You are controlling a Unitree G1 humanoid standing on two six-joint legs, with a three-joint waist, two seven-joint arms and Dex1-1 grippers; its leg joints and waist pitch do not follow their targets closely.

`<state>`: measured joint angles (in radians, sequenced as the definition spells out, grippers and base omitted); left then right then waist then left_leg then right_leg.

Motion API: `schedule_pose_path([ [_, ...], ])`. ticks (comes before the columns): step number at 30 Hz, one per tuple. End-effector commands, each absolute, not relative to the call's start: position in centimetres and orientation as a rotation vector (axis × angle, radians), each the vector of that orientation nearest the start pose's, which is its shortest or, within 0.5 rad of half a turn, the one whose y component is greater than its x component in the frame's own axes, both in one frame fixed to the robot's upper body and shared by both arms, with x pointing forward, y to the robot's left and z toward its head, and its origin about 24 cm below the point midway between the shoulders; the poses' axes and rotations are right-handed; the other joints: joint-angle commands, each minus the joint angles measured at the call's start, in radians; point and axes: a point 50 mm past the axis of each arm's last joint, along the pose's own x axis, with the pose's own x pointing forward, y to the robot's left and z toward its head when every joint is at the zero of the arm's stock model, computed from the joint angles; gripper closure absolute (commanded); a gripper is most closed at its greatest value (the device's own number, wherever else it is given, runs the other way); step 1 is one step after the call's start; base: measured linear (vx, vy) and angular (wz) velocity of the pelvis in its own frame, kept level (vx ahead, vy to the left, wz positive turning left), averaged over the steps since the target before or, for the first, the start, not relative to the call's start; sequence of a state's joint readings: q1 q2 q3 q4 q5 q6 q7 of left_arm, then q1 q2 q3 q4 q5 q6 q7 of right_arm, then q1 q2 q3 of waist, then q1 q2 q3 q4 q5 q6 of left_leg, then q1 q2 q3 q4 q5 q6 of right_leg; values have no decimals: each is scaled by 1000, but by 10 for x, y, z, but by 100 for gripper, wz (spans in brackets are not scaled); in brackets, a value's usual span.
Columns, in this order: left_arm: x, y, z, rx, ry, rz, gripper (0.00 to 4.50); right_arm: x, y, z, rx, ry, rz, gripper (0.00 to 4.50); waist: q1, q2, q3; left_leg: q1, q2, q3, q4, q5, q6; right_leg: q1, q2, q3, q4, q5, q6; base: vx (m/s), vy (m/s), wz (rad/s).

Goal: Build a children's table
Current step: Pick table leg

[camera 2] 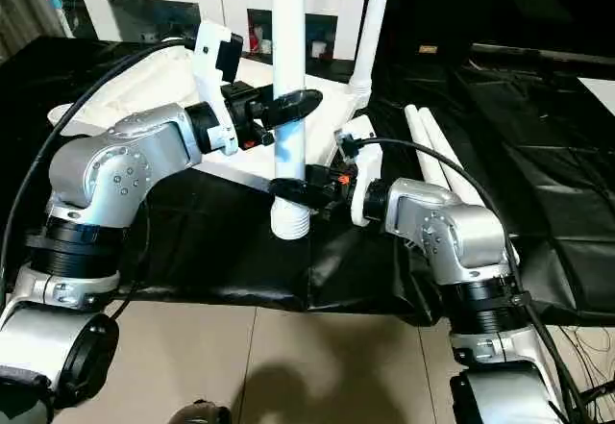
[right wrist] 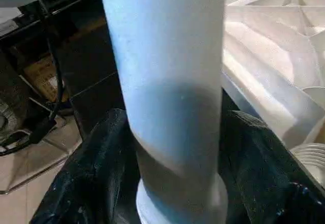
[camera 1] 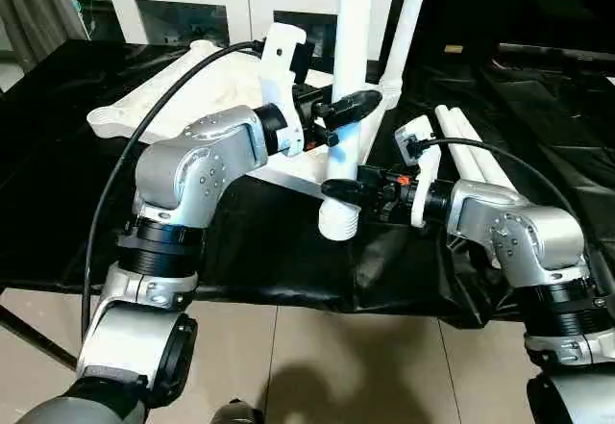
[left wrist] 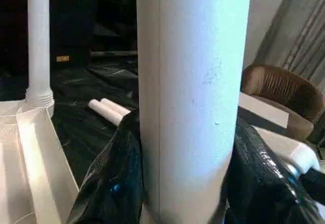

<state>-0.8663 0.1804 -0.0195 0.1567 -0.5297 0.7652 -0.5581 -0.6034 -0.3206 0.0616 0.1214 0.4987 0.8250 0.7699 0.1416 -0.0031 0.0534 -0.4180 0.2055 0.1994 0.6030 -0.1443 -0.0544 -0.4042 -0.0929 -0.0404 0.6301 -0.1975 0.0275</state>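
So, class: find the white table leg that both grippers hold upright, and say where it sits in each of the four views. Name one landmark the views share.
Left eye view: the held leg stands upright, centre, its ribbed end lowest.
Right eye view: left of centre.
Left wrist view: a broad column up the middle, a black finger at each side.
Right wrist view: a broad central column.
Shared landmark: the tabletop with its ribbed underside up.

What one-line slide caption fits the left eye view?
Both grippers, left above right, hold an upright white table leg beside the upturned tabletop; one leg is already fitted.
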Motion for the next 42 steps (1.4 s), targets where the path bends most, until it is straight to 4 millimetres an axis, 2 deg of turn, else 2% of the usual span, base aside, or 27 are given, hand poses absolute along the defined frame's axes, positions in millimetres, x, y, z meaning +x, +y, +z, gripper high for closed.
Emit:
schedule_pose_path([
  [1, 344, 67, 210, -178, 67, -996, 269, 322, -113, 134, 182, 347, 1024, 152, -4, -11, -82, 39, 14, -9, -61, -111, -15, 46, -35, 24, -57, -12, -203, 0, 0, 0],
  [4, 344, 66, 210, -177, 68, -1005, 269, 322, -110, 134, 186, 338, 1034, 152, -4, -10, -83, 40, 14, -10, -61, -117, -18, 46, -35, 24, -56, -10, -206, 0, 0, 0],
  [6, 343, 66, 209, -176, 69, -1006, 269, 322, -108, 134, 198, 337, 1045, 123, -4, -10, -83, 39, 14, -10, -61, -117, -18, 47, -35, 24, -56, -8, -207, 0, 0, 0],
  [10, 344, 66, 209, -169, 71, -1005, 269, 323, -107, 133, 177, 333, 1032, 98, -4, -9, -83, 40, 14, -10, -61, -117, -21, 47, -35, 24, -56, -7, -205, 0, 0, 0],
  [32, 342, 66, 207, -147, 78, -1039, 269, 327, -108, 135, 204, 304, 1024, 95, -4, -7, -84, 40, 13, -10, -60, -112, -18, 49, -35, 23, -52, 17, -216, 0, 0, 0],
  [35, 342, 66, 208, -148, 74, -1038, 269, 327, -108, 134, 207, 306, 1026, 125, -4, -11, -84, 40, 13, -9, -59, -112, -15, 49, -35, 23, -53, 15, -216, 0, 0, 0],
  [42, 342, 66, 209, -171, 73, -1035, 269, 330, -108, 133, 212, 307, 1016, 178, -4, -9, -84, 39, 13, -10, -59, -109, -14, 48, -36, 23, -52, 12, -217, 0, 0, 0],
])
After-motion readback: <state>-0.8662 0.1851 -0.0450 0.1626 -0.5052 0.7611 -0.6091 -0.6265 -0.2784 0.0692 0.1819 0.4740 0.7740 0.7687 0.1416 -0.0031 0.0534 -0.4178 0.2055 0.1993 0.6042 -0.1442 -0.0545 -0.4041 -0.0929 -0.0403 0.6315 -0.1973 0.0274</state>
